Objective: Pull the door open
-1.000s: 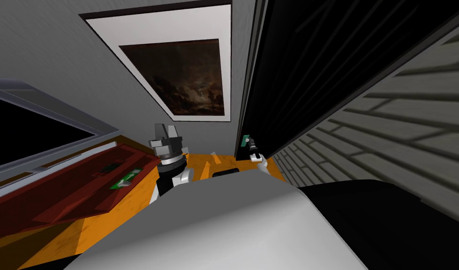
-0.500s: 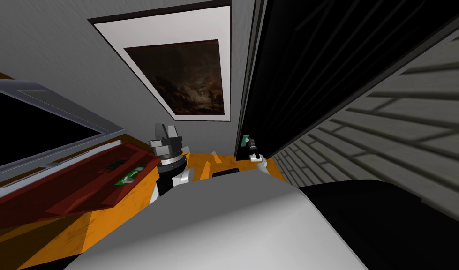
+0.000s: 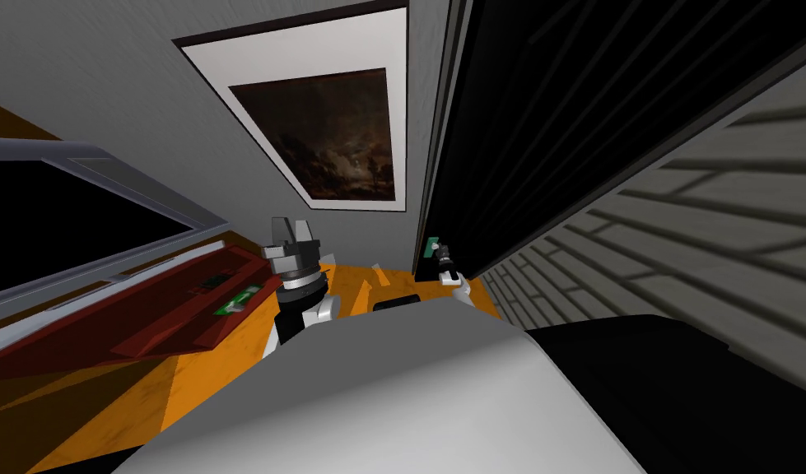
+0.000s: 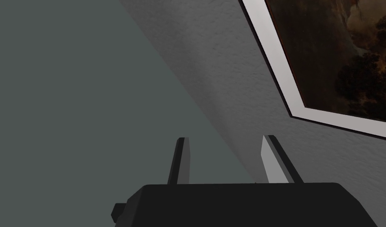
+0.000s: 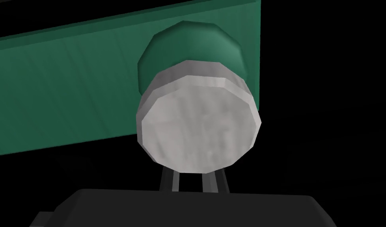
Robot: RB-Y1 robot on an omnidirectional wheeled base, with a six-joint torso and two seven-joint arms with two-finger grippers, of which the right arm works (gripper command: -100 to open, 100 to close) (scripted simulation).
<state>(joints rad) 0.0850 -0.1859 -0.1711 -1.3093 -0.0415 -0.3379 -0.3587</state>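
The door (image 3: pixel 574 107) is a dark, nearly black slab right of centre in the head view, with its edge (image 3: pixel 426 197) turned toward me. A green plate (image 3: pixel 431 245) (image 5: pixel 69 90) on it carries a round grey knob (image 5: pixel 198 122). My right gripper (image 3: pixel 446 267) (image 5: pixel 194 173) is at that knob. Its two fingers stand close together and run up behind the knob, which hides their tips. My left gripper (image 3: pixel 292 232) (image 4: pixel 223 151) is raised beside the chest, open and holding nothing.
A dark red piece of furniture (image 3: pixel 146 317) with a small green item (image 3: pixel 236 300) stands at the left, below a grey frame (image 3: pixel 104 169) around a black area. A framed painting (image 3: pixel 335 132) hangs left of the door. A grey brick wall (image 3: pixel 681 239) runs close on the right. The floor (image 3: pixel 187 387) is orange.
The whole head picture has turned: the painting and the red furniture have slid rightward, so I have moved. Door edge, knob and both grippers keep their places in the picture.
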